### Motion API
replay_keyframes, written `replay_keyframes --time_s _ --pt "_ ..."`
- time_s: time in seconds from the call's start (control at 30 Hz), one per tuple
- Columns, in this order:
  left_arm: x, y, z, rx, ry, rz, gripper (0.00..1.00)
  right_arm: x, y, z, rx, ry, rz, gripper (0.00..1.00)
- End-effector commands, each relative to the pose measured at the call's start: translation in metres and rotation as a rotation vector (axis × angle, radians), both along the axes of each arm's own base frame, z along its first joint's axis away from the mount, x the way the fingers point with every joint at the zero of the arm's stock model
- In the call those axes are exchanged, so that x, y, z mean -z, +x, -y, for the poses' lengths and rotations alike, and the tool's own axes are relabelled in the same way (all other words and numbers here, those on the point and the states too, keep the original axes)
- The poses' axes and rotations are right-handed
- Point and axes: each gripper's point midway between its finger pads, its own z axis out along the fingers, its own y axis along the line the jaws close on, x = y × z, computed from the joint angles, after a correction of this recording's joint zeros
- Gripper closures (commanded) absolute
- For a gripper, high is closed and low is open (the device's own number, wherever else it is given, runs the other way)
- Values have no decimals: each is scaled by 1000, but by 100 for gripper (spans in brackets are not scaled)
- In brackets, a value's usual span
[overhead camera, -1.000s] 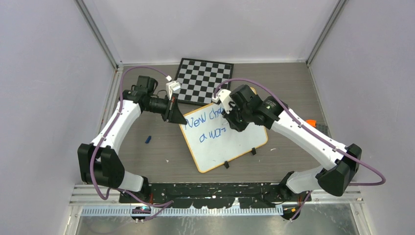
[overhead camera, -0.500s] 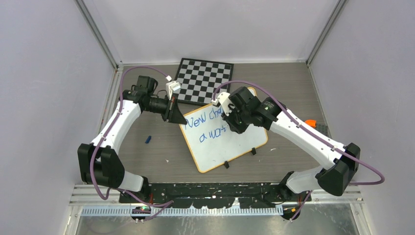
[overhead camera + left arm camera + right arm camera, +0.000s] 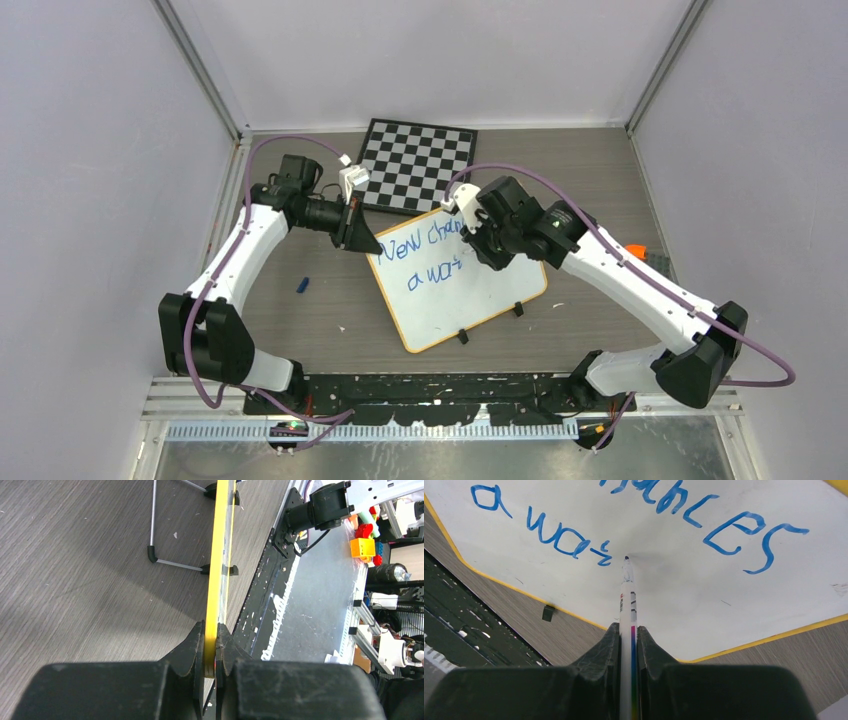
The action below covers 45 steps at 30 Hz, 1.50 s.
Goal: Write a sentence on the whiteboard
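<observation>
The whiteboard [image 3: 470,290] lies tilted on the table, with an orange rim and blue writing in two lines. My left gripper [image 3: 366,240] is shut on its left corner; in the left wrist view the jaws pinch the yellow rim [image 3: 215,605] edge-on. My right gripper [image 3: 478,250] is shut on a white marker [image 3: 627,610] with a rainbow stripe. The marker's tip [image 3: 626,558] sits at the board's surface [image 3: 674,590], just right of the blue "a wa" in the lower line.
A black-and-white chessboard [image 3: 418,165] lies behind the whiteboard. A small blue cap [image 3: 302,284] lies on the table left of the board. Two black clips [image 3: 518,310] sit on the board's near edge. An orange item [image 3: 634,250] lies at the right.
My right gripper has shifted slightly right along the lower line and a small new blue stroke has appeared after "wa". The left gripper and the board have not moved.
</observation>
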Motion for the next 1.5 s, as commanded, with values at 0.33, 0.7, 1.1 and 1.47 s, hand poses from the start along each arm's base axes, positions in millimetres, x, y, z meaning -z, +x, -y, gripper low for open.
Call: replay_keyframes --time_s 0.33,0.7,1.1,1.47 --pt "13 8 -5 -11 87 57 100 5 14 3 24 -21 44 100" --pt "14 9 -5 -10 86 53 100 -2 23 21 70 -22 62 100" --pt "14 9 -4 -7 86 53 100 -31 10 3 -9 83 33 100" --pt "15 9 -5 -10 90 53 100 -16 26 2 19 43 59 100"
